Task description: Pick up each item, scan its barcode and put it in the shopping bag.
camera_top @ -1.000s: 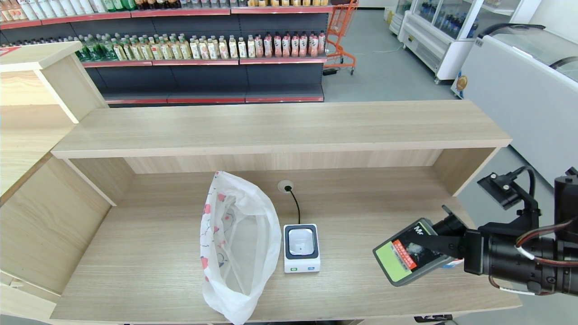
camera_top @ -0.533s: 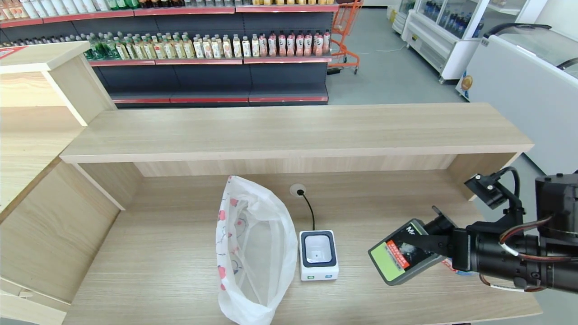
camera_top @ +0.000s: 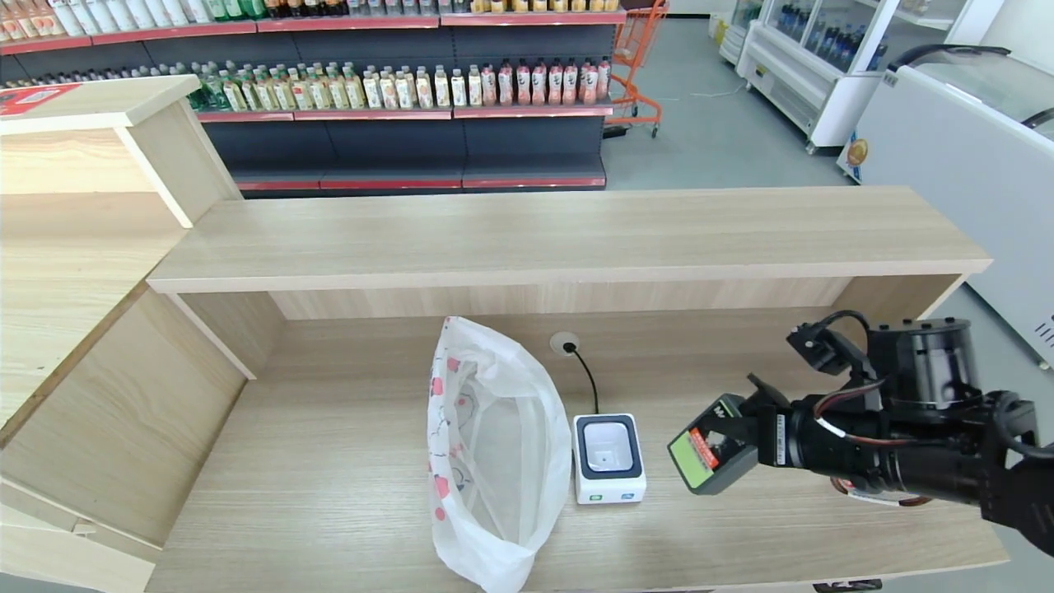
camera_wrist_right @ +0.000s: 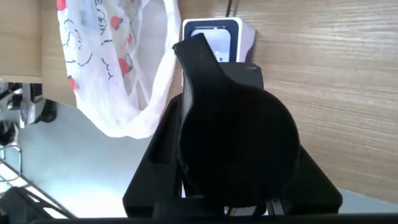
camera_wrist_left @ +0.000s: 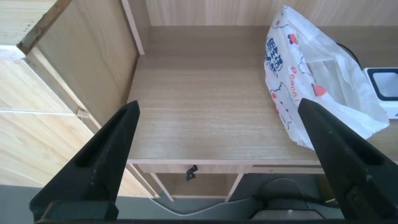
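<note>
Wooden desk (camera_top: 329, 461) up front: right fingers (camera_top: 739, 428) clamp the dark box (camera_top: 696, 457), held above the desk just right of the scanner (camera_top: 609, 457); arm stretched in level from the right; left fingers (camera_wrist_left: 102, 168) spread wide, empty.

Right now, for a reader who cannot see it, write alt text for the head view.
The right gripper holds a dark packet above a wooden counter, right of a white scanner. An open shopping bag lies left of the scanner.
</note>
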Available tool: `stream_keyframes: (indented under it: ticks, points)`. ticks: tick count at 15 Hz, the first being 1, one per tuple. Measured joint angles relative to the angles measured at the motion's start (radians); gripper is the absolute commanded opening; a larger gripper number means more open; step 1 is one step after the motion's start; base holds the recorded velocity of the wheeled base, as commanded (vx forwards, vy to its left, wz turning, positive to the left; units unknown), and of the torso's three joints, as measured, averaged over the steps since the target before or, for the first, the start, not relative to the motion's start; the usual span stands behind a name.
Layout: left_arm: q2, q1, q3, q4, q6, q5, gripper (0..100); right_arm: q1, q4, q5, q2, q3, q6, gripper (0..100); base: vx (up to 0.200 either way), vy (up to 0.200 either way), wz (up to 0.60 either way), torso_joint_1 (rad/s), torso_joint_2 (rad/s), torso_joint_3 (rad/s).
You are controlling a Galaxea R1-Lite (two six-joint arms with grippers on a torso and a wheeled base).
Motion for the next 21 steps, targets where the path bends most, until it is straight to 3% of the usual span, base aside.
stream_keyframes:
  ticks: [4,21]
  points:
    - [0.0,0.0,0.0,0.0,0.0,0.0,100,0.037,-0.075,-0.008,0.143,-0.033,-0.003,0,0.0,0.0,0.0,0.0,0.0,0.0]
    - [0.0,0.0,0.0,0.0,0.0,0.0,100,0.129,-0.123,-0.006,0.427,-0.3,-0.02,0,0.0,0.0,0.0,0.0,0.0,0.0]
